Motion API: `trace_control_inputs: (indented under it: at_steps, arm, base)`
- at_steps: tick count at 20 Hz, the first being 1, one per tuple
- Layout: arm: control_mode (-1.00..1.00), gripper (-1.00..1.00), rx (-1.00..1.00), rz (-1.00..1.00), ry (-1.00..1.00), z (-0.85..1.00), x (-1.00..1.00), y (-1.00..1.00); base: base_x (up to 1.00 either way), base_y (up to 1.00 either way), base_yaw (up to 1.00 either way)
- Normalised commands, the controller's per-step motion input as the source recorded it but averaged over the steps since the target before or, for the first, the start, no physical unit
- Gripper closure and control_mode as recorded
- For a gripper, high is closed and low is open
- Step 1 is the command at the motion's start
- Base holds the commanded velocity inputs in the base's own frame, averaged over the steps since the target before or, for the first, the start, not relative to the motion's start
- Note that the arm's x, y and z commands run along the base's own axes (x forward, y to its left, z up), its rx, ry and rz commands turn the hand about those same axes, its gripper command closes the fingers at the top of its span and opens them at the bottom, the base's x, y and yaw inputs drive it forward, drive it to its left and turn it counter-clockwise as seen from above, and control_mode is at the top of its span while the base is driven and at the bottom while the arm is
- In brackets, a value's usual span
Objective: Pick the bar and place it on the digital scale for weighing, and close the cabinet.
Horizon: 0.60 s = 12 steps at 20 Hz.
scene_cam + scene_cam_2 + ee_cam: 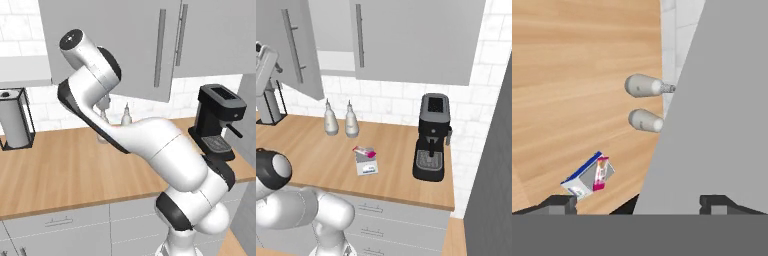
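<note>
1. Left base view: the arm reaches up toward the open cabinet door, which swings out over the bench. Judging by this, the step in hand is closing the cabinet. It should go best with a flat push on the door's outer face, near its free edge, following the hinge arc and keeping clear of the handle.

2. Right base view: the bar already lies on the digital scale, across its far end. The scale rests on the bench at 9 o'clock from the coffee machine and at 5 o'clock from the two bottles. The door stands ajar at upper left, so the push must sweep well above the scale without disturbing it.

3. Hand view: the fingers are spread wide and pinch nothing, one tip at each bottom corner. The grey door face lies just ahead of the right-hand tip. The scale with the bar on it sits at about 10 o'clock from the fingers' centre, right beside the left-hand tip in the picture, but far below them on the bench.
</note>
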Motion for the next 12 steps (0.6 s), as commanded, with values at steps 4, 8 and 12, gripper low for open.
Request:
trace_control_inputs:
  at_steps: [4, 8, 12]
  arm:
    - [-1.0, -1.0, 0.07, 0.02, 0.05, 0.03, 0.62, -0.8]
    - [-1.0, -1.0, 0.1, 0.06, 0.0, 0.0, 1.0, -0.82]
    - [-1.0, -1.0, 0.11, 0.07, 0.0, 0.0, 1.0, -0.78]
  base:
    - [0.0, 0.0, 0.0]
    - [0.0, 0.0, 0.0]
    - [0.0, 0.0, 0.0]
